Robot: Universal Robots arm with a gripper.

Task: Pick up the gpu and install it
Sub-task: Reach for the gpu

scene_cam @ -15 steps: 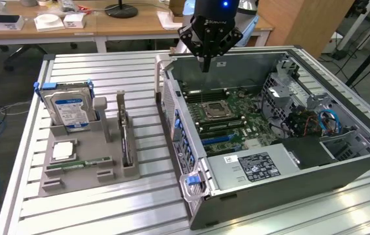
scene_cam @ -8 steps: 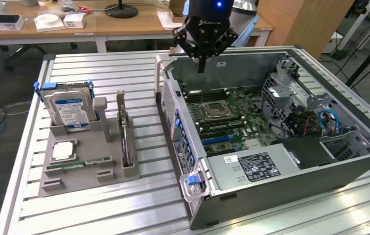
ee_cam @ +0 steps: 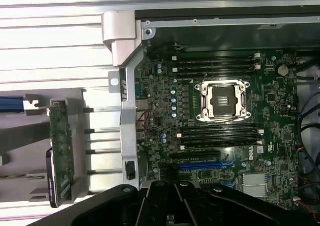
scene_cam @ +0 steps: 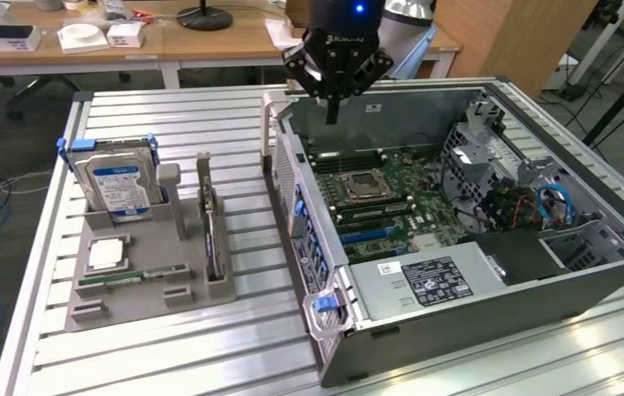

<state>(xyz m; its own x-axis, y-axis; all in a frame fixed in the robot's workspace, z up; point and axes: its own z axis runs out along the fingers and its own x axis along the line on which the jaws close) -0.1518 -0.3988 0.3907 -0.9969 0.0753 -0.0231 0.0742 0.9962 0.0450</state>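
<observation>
The gpu [scene_cam: 210, 227] stands on its long edge in a slot of the grey holder [scene_cam: 136, 307], on the table to the exterior view's left of the open computer case [scene_cam: 444, 322]. In the wrist view the gpu [ee_cam: 61, 151] shows as a thin green card with a black end. My gripper [scene_cam: 332, 114] hangs above the case's left part, over the motherboard [scene_cam: 384, 194], well apart from the gpu. Its fingers are shut together with nothing between them. A blue expansion slot [ee_cam: 200, 164] lies on the motherboard [ee_cam: 165, 94] near the processor socket [ee_cam: 222, 100].
The holder also carries an upright silver hard drive [scene_cam: 120, 186], a small green memory stick [scene_cam: 130, 276] and a square chip [scene_cam: 106, 254]. Drive cages and blue cables [scene_cam: 555, 206] fill the case's right side. A desk [scene_cam: 180, 37] with boxes stands behind the table.
</observation>
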